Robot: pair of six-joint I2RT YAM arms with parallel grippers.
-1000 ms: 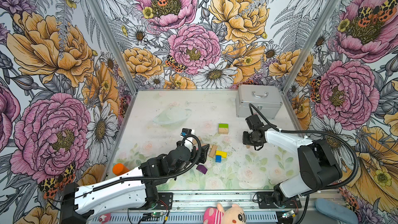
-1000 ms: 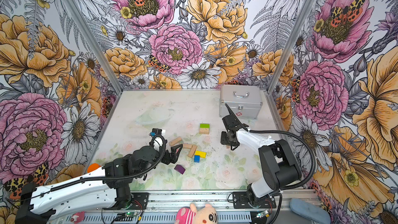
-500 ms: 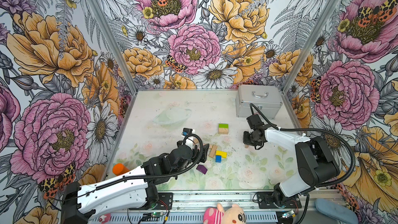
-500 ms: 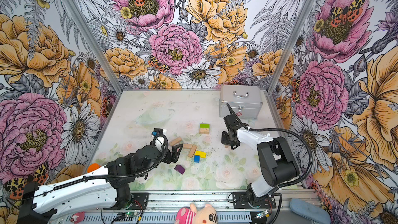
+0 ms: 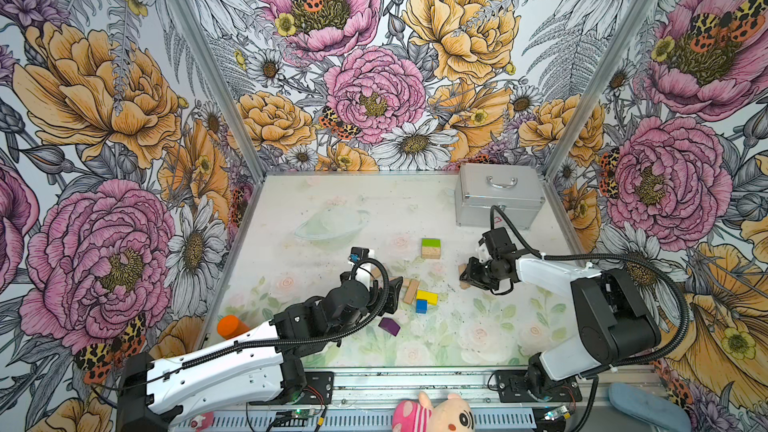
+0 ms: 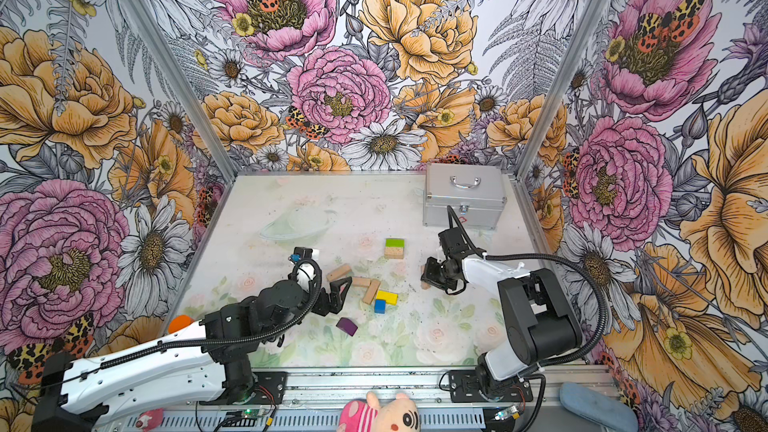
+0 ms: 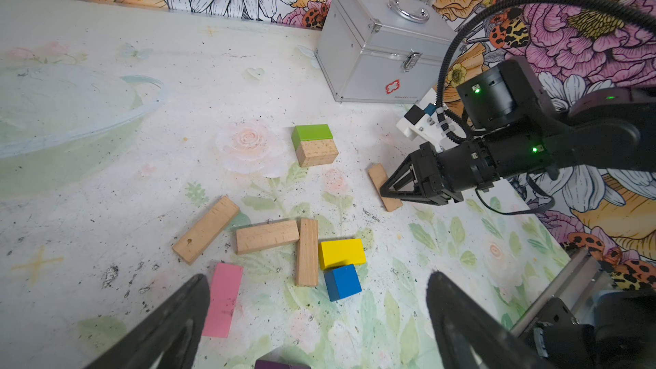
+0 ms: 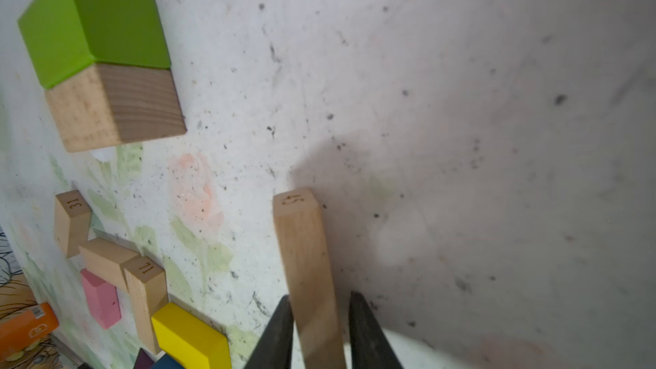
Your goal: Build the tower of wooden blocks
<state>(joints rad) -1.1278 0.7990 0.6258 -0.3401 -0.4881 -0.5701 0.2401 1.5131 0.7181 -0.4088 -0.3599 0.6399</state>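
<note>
Plush toy [image 5: 436, 413] lies at the front rail, outside the bench [image 5: 478, 326]. Orange-capped bottle [image 5: 230, 325] sits at the near left corner, partly hidden by the left arm. Purple block [image 5: 389, 326] lies alone, the nearest of the wood blocks, just beside the left hand [image 7: 316, 278] on its near side.

Left hand is high over the near edge of the block cluster, fingers spread wide, gripping nothing. Pink block [image 7: 223, 299] lies flat just beside one left finger [image 7: 170, 321].

Past it is the cluster. Slanted bar [image 7: 206, 228] lies a little apart. Middle bar [image 7: 267, 236] butts end-on into the crosswise bar [image 7: 307, 252]. Yellow block [image 7: 341, 253] sits against the crosswise bar's other side. Blue cube [image 7: 342, 282] touches the yellow block's near edge. These three plain tan bars lie flat on the bench.

Right of the cluster and apart from it, the right hand [image 8: 319, 298] is down at bench level. Its fingers are narrow, closed on the arm-side end of the held bar [image 8: 301, 243], plain tan, pointing away from the hand. Cannot tell whether that bar is lifted off the bench.

Farther back, mid-bench, green block [image 5: 431, 242] touches a tan block [image 5: 431, 252]; cannot tell whether they are stacked or side by side. The pair is well apart from both hands. Silver case [image 5: 498, 197] stands at the far right corner.
</note>
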